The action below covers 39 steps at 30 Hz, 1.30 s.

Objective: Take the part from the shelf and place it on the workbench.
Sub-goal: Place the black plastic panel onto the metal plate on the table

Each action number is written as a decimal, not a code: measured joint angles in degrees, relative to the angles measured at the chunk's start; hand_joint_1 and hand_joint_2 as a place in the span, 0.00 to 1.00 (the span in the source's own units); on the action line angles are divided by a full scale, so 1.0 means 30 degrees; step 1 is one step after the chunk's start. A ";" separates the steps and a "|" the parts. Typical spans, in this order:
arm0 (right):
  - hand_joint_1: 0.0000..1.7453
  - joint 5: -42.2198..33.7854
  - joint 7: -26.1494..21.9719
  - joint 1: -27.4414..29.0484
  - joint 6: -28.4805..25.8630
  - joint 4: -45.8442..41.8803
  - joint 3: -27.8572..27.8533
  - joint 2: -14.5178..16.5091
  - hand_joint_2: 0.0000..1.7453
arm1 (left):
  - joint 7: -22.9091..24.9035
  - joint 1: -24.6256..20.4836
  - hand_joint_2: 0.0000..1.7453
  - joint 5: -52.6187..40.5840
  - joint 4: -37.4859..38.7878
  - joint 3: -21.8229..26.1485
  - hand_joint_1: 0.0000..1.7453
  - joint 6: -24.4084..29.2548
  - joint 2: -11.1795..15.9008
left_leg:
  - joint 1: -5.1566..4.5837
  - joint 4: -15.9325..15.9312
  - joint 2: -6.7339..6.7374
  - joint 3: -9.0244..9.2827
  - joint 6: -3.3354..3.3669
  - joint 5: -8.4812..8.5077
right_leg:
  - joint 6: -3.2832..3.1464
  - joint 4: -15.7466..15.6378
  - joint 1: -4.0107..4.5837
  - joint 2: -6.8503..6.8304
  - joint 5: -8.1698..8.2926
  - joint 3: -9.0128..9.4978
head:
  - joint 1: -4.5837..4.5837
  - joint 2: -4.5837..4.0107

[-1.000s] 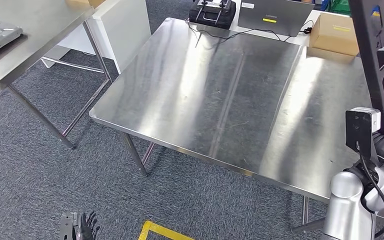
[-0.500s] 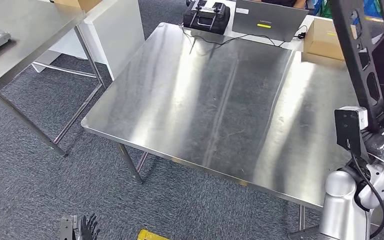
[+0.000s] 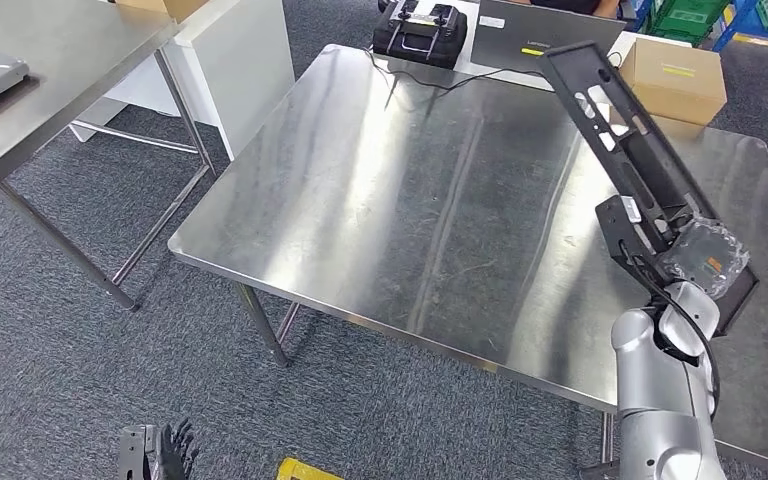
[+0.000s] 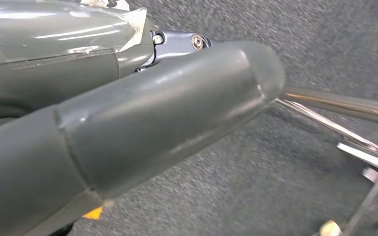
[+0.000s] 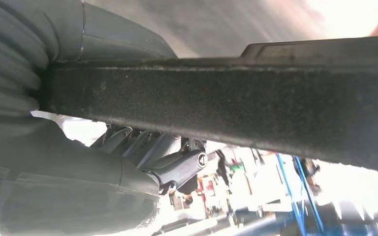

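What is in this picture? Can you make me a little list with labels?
held thing: long black part, tilted above the table
who holds it: right robot hand
other hand: left robot hand, low over the carpet, holding nothing
table: shiny steel workbench
far edge: laptop, black case, cardboard box

My head camera looks forward and down over the workbench. My left wrist camera sits close behind my left hand, facing carpet. My right wrist camera sits close under the part, also seen from my head.
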 joint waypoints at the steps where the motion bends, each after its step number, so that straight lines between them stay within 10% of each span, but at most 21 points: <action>1: 1.00 0.0476 0.0403 -0.0334 0.0262 0.0914 0.0102 -0.0100 1.00 | 0.0000 0.0033 0.00 0.0126 -0.0146 -0.0015 0.00 -0.0181 0.0004 | 0.0009 -0.0004 0.0001 0.0002 -0.0001 0.0001 | 0.0001 0.0005 0.0005 -0.0002 0.0001 -0.0004 | -0.0004 0.0000; 19: 1.00 0.2249 0.2136 -0.2594 0.1572 0.6728 0.2259 -0.0153 1.00 | 0.0000 0.0816 0.00 0.0969 -0.2214 -0.0415 0.00 -0.0551 -0.0009 | 0.0098 -0.0105 0.0018 0.0010 -0.0026 0.0016 | -0.0019 0.0057 0.0069 0.0002 -0.0014 -0.0083 | -0.0009 0.0000; 23: 0.00 0.2249 0.2265 -0.2702 0.1568 0.6945 0.2944 -0.0044 0.00 | 0.0000 0.0807 1.00 0.0929 -0.2286 -0.0700 0.00 -0.0450 -0.0009 | 0.0113 -0.0104 0.0016 0.0012 -0.0028 0.0018 | -0.0019 0.0058 0.0067 0.0002 -0.0014 -0.0081 | -0.0005 0.0000; 27: 0.00 0.2250 0.2411 -0.2709 0.1563 0.7042 0.3430 0.0089 0.00 | 0.0000 0.0710 0.00 0.0891 -0.2244 -0.0977 0.00 0.0001 -0.0007 | 0.0109 -0.0104 0.0015 0.0010 -0.0027 0.0017 | -0.0019 0.0055 0.0065 0.0002 -0.0014 -0.0081 | -0.0005 0.0000; 39: 0.00 0.2256 0.2670 -0.2595 0.1563 0.7065 0.4042 0.0131 0.00 | 0.0000 0.0051 0.00 0.0900 -0.0587 -0.0975 0.00 -0.0873 0.0319 | 0.0112 -0.0103 0.0028 0.0020 -0.0028 0.0017 | -0.0019 0.0056 0.0065 0.0003 -0.0013 -0.0089 | -0.0007 0.0000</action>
